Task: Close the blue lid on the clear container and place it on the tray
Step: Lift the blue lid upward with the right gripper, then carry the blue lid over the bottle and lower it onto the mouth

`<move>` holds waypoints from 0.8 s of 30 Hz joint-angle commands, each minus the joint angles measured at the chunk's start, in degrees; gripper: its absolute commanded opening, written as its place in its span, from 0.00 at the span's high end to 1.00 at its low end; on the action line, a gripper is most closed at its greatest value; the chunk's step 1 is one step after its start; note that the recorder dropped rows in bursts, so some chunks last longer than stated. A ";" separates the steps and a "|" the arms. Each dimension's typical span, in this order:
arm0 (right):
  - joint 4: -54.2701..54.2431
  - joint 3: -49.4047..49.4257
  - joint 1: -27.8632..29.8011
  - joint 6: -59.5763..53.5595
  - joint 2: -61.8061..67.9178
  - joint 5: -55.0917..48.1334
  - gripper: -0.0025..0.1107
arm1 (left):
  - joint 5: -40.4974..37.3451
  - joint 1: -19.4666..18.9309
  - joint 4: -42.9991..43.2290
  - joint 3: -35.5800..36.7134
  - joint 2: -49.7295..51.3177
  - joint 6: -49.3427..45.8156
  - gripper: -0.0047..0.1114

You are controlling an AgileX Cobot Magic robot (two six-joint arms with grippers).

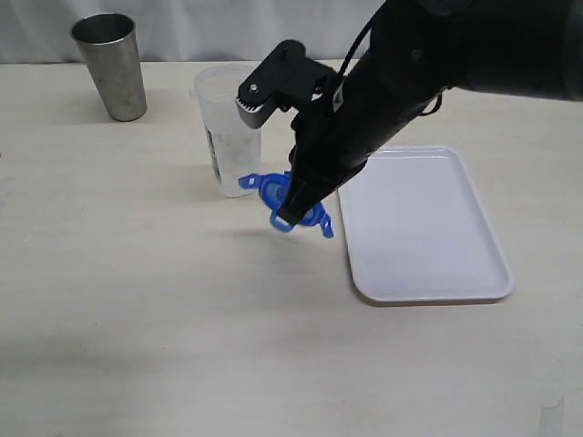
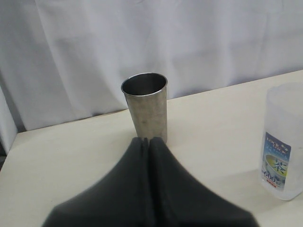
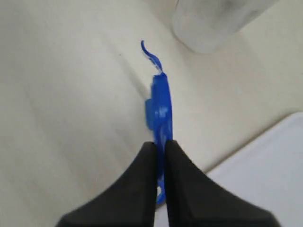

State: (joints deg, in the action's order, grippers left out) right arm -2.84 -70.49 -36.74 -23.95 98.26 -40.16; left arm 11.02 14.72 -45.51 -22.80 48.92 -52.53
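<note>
My right gripper (image 1: 290, 214) is shut on the blue lid (image 1: 271, 189), holding it edge-on well above the table beside the clear container (image 1: 226, 127). In the right wrist view the blue lid (image 3: 161, 106) stands on edge between the black fingers (image 3: 142, 184), with the clear container's base (image 3: 208, 21) beyond it. The container stands upright and open-topped, its label (image 2: 277, 161) showing in the left wrist view. The white tray (image 1: 424, 228) lies to the right. My left gripper (image 2: 148, 140) is shut on nothing and is out of the exterior view.
A grey steel cup (image 1: 111, 66) stands at the back left; the left wrist view shows the same steel cup (image 2: 147, 106) straight ahead of the left fingers. A white curtain (image 2: 151, 42) backs the table. The right arm (image 1: 401, 82) reaches across the tray's far corner.
</note>
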 commanded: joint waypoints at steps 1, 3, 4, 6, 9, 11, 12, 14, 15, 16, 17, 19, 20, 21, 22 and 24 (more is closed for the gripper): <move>7.33 -0.07 -0.10 3.14 -5.45 -3.43 0.94 | -0.08 -0.16 -0.17 0.26 -0.26 0.21 0.96; 11.83 -0.07 -0.10 6.11 -7.37 -3.52 0.94 | -0.08 -0.16 -0.17 0.26 -0.26 0.21 0.96; 14.10 -0.07 -0.10 7.42 -8.16 -3.42 0.94 | -0.08 -0.16 -0.17 0.26 -0.26 0.21 0.96; 20.58 -0.07 -0.10 11.03 -9.30 -3.29 0.94 | -0.08 -0.16 -0.17 0.26 -0.26 0.21 0.96; 33.05 -0.17 0.02 18.34 -9.66 -3.29 0.94 | -0.08 -0.16 -0.17 0.26 -0.26 0.21 0.96; 39.29 -0.73 0.27 23.07 -9.49 -3.29 0.94 | -0.08 -0.16 -0.17 0.26 -0.26 0.21 0.96; 41.85 -1.66 0.60 24.73 -9.07 -3.40 0.94 | -0.08 -0.16 -0.17 0.26 -0.26 0.21 0.96; 43.83 -4.76 1.57 25.77 -7.71 -2.99 0.94 | -0.08 -0.16 -0.17 0.26 -0.26 0.21 0.96; 44.25 -6.83 2.15 26.36 -6.81 -2.22 0.94 | -0.08 -0.16 -0.17 0.26 -0.26 0.21 0.96; 44.25 -8.53 2.67 26.35 -5.83 -1.26 0.94 | -0.08 -0.16 -0.17 0.26 -0.26 0.21 0.96; 44.25 -10.83 3.06 26.35 -4.68 0.07 0.94 | -0.08 -0.16 -0.17 0.26 -0.26 0.21 0.96; 44.25 -15.44 3.45 26.10 -2.25 2.42 0.94 | -0.08 -0.16 -0.17 0.26 -0.26 0.21 0.96; 44.25 -17.60 3.45 25.82 -0.77 3.30 0.94 | -0.08 -0.16 -0.17 0.26 -0.26 0.21 0.96; 44.25 -19.57 3.45 25.04 0.78 4.22 0.94 | -0.08 -0.16 -0.17 0.26 -0.26 0.21 0.96; 43.97 -21.13 3.30 23.95 2.11 4.84 0.94 | -0.08 -0.16 -0.17 0.26 -0.26 0.21 0.96; 43.97 -24.39 3.28 23.00 5.61 6.09 0.94 | -0.08 -0.16 -0.17 0.26 -0.26 0.21 0.96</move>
State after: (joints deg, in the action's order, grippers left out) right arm 40.87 -90.76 -33.55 0.63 99.67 -36.56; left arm 11.02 14.72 -45.51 -22.80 48.92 -52.53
